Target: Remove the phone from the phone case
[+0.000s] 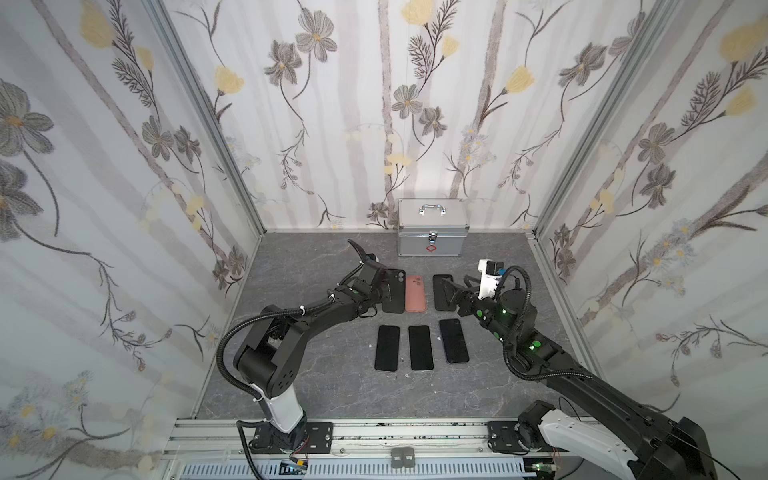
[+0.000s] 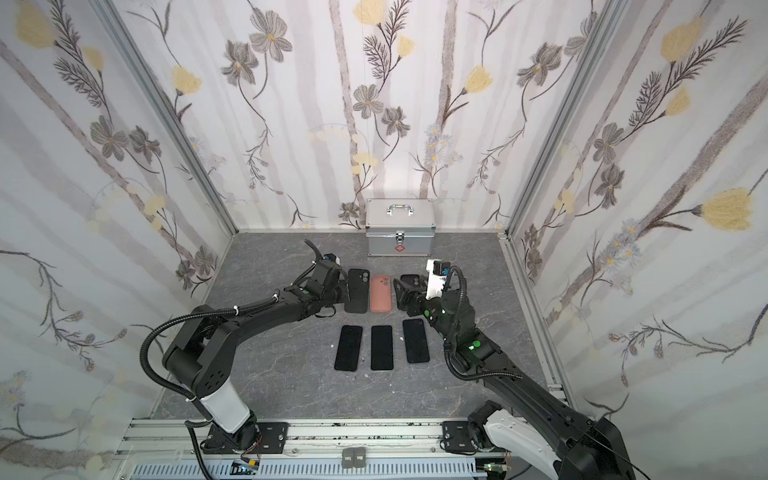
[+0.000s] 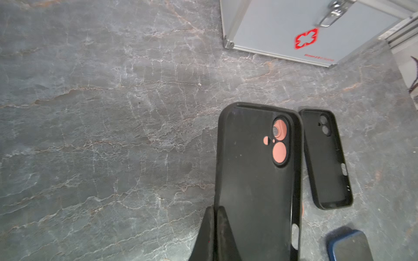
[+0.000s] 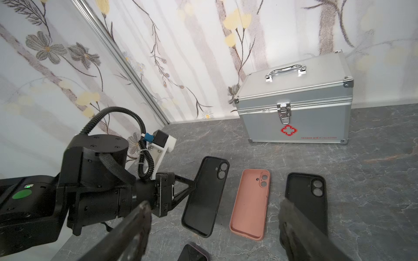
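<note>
The left pincer (image 4: 191, 183) is clamped on one long edge of the left black phone case (image 4: 203, 198), which sits tilted with that edge raised. Just beside it lies the pink phone case (image 1: 416, 293), then the right black phone case (image 4: 305, 194), with only narrow gaps between them. The right pincer (image 1: 453, 293) stands wide apart over that right case and grips nothing. I cannot tell whether it touches the case.

All three cases are empty. The three phones (image 1: 420, 347) lie flat in a row nearer the arm bases, apart from the cases.

The grey marbled table (image 1: 316, 374) is bare to the left and in front of the phones. An aluminium first-aid box (image 1: 432, 226) stands against the flowered back wall.

Only the left wrist view shows pink through the held case's camera cut-out (image 3: 279, 141).
</note>
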